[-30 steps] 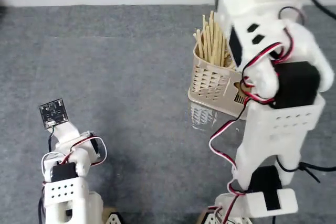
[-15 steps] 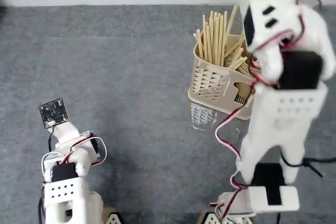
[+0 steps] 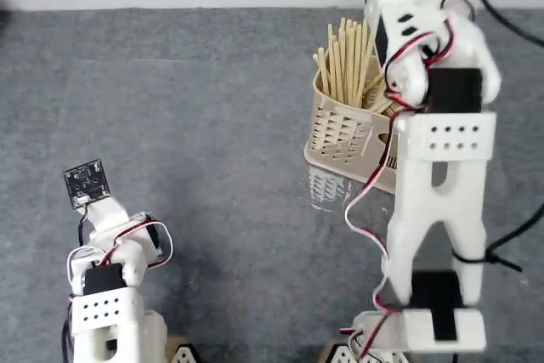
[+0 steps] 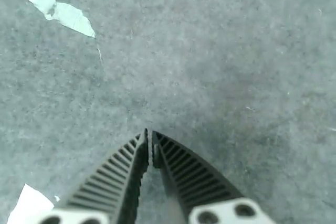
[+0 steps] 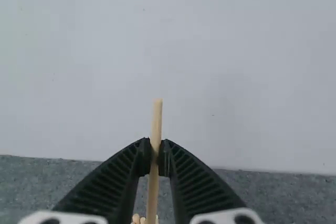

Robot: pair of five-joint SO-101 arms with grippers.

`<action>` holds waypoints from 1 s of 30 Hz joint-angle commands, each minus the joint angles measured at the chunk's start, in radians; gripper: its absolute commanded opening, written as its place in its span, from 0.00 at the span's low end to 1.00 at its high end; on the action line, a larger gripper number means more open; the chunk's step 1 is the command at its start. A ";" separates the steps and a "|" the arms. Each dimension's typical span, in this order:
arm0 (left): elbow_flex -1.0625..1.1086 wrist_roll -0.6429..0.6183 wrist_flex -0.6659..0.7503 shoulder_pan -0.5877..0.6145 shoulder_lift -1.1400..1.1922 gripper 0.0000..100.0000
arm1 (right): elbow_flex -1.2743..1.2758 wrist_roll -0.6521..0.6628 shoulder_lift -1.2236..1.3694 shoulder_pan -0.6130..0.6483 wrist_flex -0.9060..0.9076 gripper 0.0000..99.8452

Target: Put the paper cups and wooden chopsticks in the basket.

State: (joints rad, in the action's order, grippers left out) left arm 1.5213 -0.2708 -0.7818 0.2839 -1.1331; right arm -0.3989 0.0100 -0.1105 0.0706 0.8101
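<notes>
Resting my left claw closed on nothing over the table, I pinch one upright chopstick in my right claw above the basket; light, stiff and slick, it likely wants a firm mid-shaft grip.

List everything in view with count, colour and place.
basket: one, beige, on the mat, right of middle in the high view.
chopsticks: a bundle, pale wood, standing in the basket.
single chopstick: one, pale wood, in the right tool.
paper scraps: a few, white, on the mat near the left tool.
mat: one, grey, covering the table.
left arm: white, low at the near edge.
right arm: white, raised by the basket.
left tool: black, shut, empty.
right tool: black, shut on the single chopstick.
</notes>
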 commanded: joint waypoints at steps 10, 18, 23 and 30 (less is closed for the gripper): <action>-0.008 0.006 0.021 0.008 -0.025 0.01 | 0.729 0.075 -0.361 -0.002 -0.456 0.02; -0.008 0.008 0.021 0.008 -0.025 0.01 | 0.732 0.035 -0.463 -0.001 -0.338 0.16; -0.008 0.006 0.021 0.000 -0.025 0.01 | 0.733 0.038 -0.591 0.050 -0.076 0.03; -0.016 0.005 0.021 -0.044 -0.026 0.01 | 0.769 0.025 -0.771 0.081 0.266 0.01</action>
State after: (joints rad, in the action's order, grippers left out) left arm 1.5213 -0.2677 -0.7802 0.2700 -1.1331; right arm 0.3498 0.0529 -0.7933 0.1320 0.9620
